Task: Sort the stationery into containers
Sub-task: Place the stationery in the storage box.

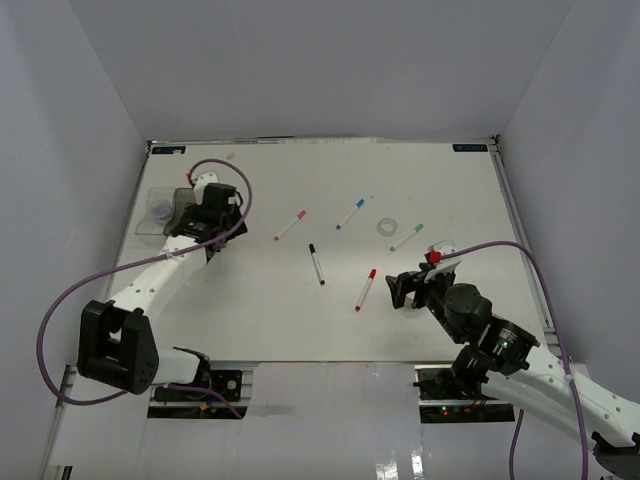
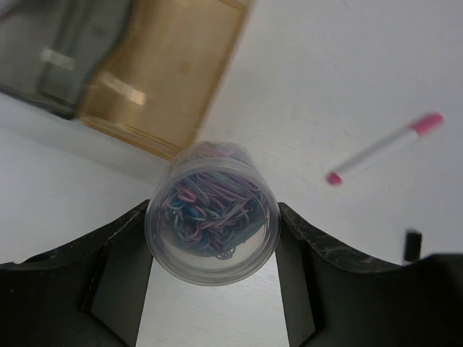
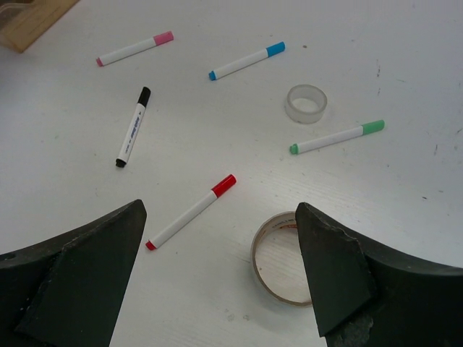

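Left claw (image 2: 213, 213) clamped, right claw (image 3: 221, 210) gaping, perhaps hovering low.

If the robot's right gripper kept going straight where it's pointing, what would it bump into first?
Probably nothing close: the right gripper points nearly level, and the big tape roll lies on the table below it. The red marker lies a bit farther, off to the side. Depth is hard to judge.

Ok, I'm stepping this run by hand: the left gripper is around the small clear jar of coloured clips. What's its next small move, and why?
Probably carry the small round clear jar on over to the bins: the left gripper presses both its sides, and the amber-orange plastic bin just ahead has a wall to clear.
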### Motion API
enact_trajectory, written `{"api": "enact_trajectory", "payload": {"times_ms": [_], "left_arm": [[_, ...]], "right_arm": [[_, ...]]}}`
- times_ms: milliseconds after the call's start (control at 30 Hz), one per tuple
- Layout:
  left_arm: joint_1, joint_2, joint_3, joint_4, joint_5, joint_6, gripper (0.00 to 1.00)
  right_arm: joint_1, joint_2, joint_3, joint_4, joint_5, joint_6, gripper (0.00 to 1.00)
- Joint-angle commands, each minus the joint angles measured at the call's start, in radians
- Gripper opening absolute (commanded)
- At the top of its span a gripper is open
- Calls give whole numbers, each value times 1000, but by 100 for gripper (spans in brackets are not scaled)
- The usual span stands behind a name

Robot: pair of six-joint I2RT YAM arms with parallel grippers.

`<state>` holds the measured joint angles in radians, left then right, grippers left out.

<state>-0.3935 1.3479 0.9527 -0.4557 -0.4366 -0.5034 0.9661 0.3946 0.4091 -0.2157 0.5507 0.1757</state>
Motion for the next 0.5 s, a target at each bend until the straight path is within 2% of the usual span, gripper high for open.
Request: {"api": "enact_trajectory", "payload": {"times_ms": [0, 67, 167, 333, 467], "left_arm": [[178, -84, 49, -41, -19, 42, 46], [269, -81, 69, -41, 16, 63, 47], [466, -49, 112, -32, 70, 63, 47], [597, 42, 182, 3, 81, 65, 48], [643, 134, 248, 20, 76, 52, 50]], "right_arm": [[-1, -23, -15, 70, -29, -10, 90], [-1, -37, -15, 72, -43, -8, 90], [-1, -63, -19, 73, -64, -7, 90], [2, -92, -32, 82, -84, -5, 90], [0, -86, -36, 90, -92, -7, 90]]}}
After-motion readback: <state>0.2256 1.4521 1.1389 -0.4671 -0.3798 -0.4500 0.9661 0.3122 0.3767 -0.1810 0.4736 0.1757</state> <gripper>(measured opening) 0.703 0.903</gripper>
